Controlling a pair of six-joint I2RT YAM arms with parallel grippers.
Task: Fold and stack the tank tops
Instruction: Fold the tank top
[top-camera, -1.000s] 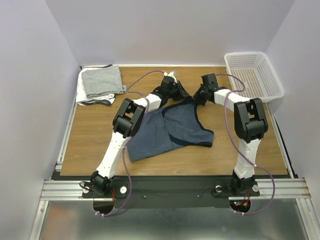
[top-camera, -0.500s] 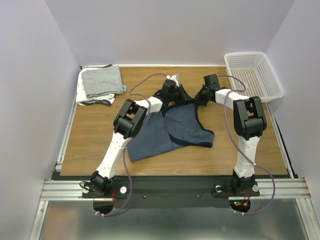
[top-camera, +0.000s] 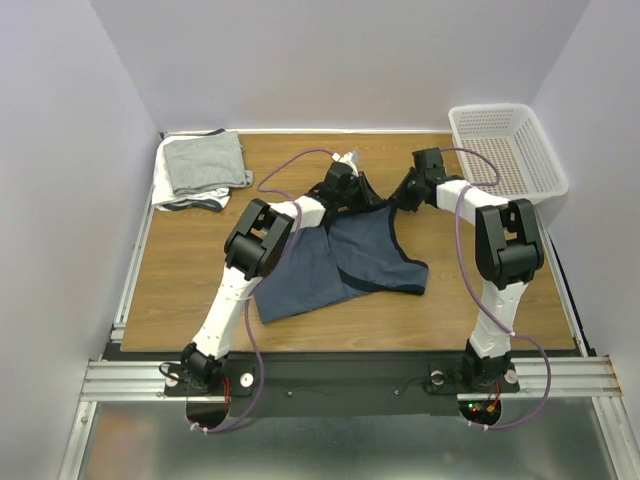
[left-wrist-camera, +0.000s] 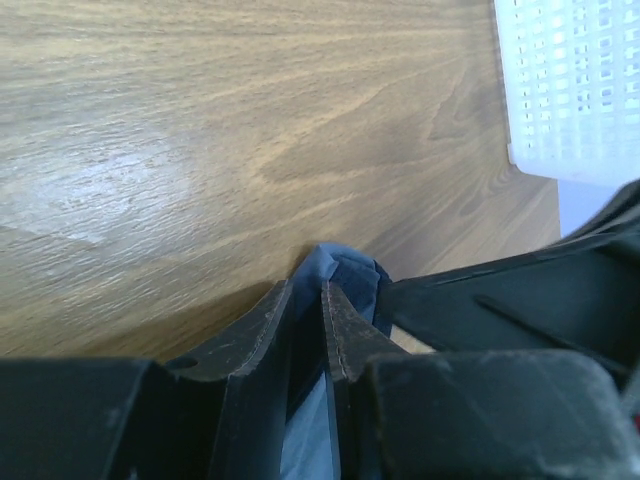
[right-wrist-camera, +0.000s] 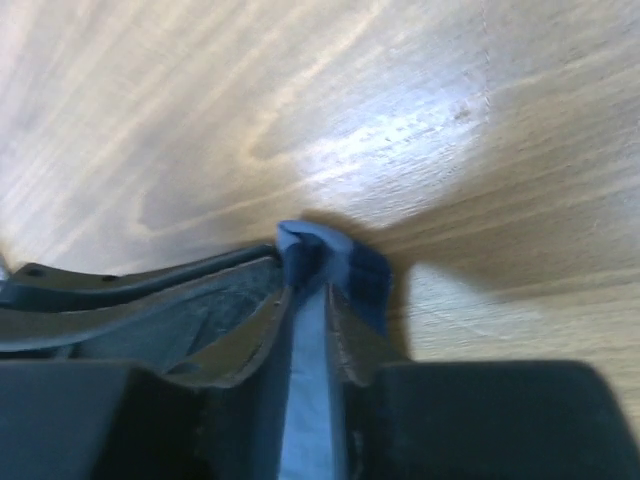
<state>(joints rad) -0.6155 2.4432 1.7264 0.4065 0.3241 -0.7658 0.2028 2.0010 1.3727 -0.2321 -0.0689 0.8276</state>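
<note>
FOLD IN PROGRESS: A slate-blue cloth tank top with navy trim lies mid-tabletop, partly doubled over itself. Its far edge is lifted slightly & pinched at two pts. The left fingers are nearly closed, w/ a bunched nub of blue fabric poking out past their tips. The right fingers are just as narrow, w/ a strip of the same cloth running between them & a small fold at the tip. Both wrist views show the pinches low over the wood-grain tabletop. The two arms reach in side by side at the shirt's far end.

The step looks like a fold of the far edge toward the near hem. To do it well, the two pinches probably need to travel together at equal height, keeping the edge taut so no sag or twist forms. They should lift only enough to clear the lower layer w/o dragging it. The edge should land square on the hem, and neither side should let go before the cloth rests flat.

Folded light-grey and white tank tops wait in a pile at the far-left corner, the likely stack spot. A white perforated plastic basket sits far right, well apart.
</note>
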